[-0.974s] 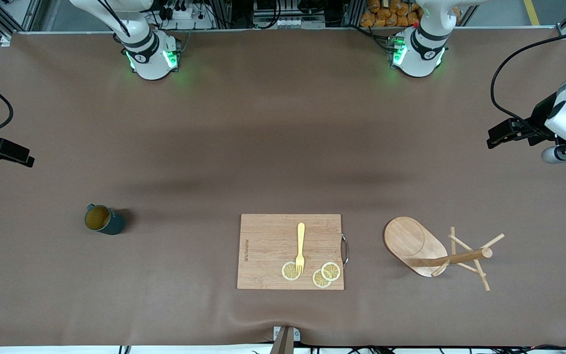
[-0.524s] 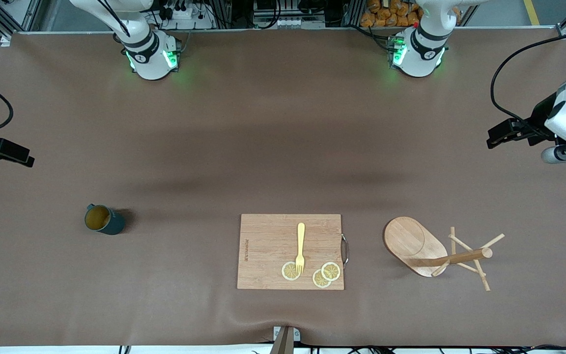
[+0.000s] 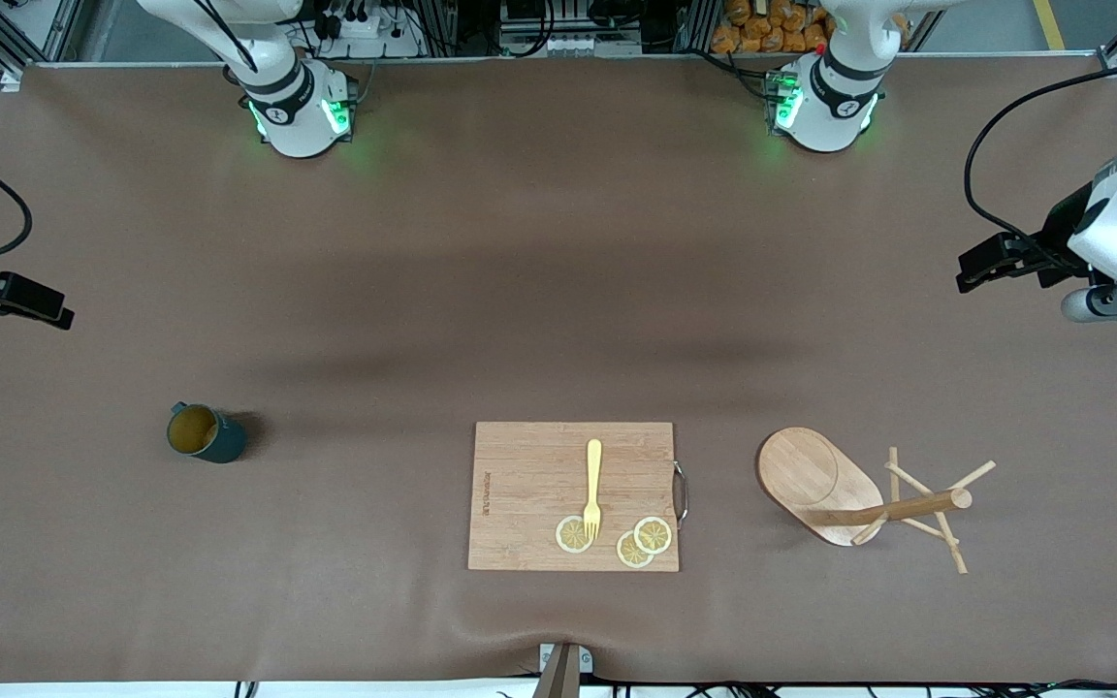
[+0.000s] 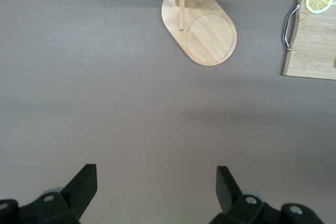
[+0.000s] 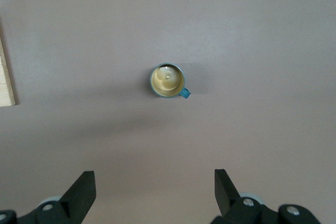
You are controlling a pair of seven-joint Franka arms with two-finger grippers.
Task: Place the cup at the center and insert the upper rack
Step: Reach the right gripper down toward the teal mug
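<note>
The table (image 3: 520,271) has a brown cover. Directly on it stand the cup (image 3: 205,433), upright toward the right arm's end, a cutting board (image 3: 529,485) near the middle, and the upper rack (image 3: 859,494), upright toward the left arm's end, well apart from the cup.

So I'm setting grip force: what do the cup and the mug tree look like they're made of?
The cup looks like glazed ceramic or enamel: dark teal outside, yellowish-tan inside, faint sheen; which one I can't tell. The mug tree, standing upright, looks like bamboo or light wood, matte, with visible grain strips on its oval base.
</note>
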